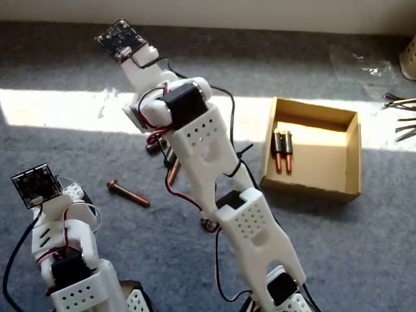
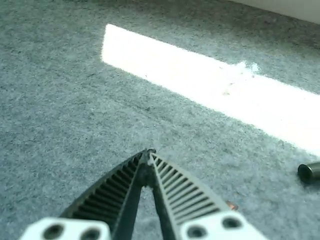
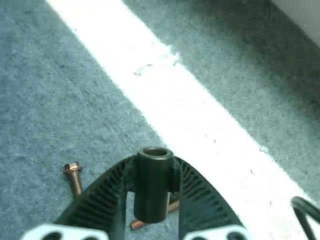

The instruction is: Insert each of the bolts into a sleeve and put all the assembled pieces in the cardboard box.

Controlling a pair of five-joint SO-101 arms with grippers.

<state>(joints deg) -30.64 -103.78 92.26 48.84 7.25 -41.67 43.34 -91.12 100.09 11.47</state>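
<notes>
From above, two finished pieces (image 1: 282, 151) lie in the box (image 1: 351, 156), and a bolt (image 1: 128, 194) waits on the table (image 1: 325, 247). My left hand (image 2: 147, 162) is closed and empty (idle). My right hand (image 3: 153, 165) grips a sleeve (image 3: 152, 192) bore-up, seemingly so a bolt can slide in.

Grey carpet (image 1: 65, 58) covers the whole work surface, with a bright band of sunlight (image 1: 52, 107) lying across it. A crumpled clear plastic bag (image 1: 361, 65) lies near the far right, beside some dark metal tool handles (image 1: 403, 101).
</notes>
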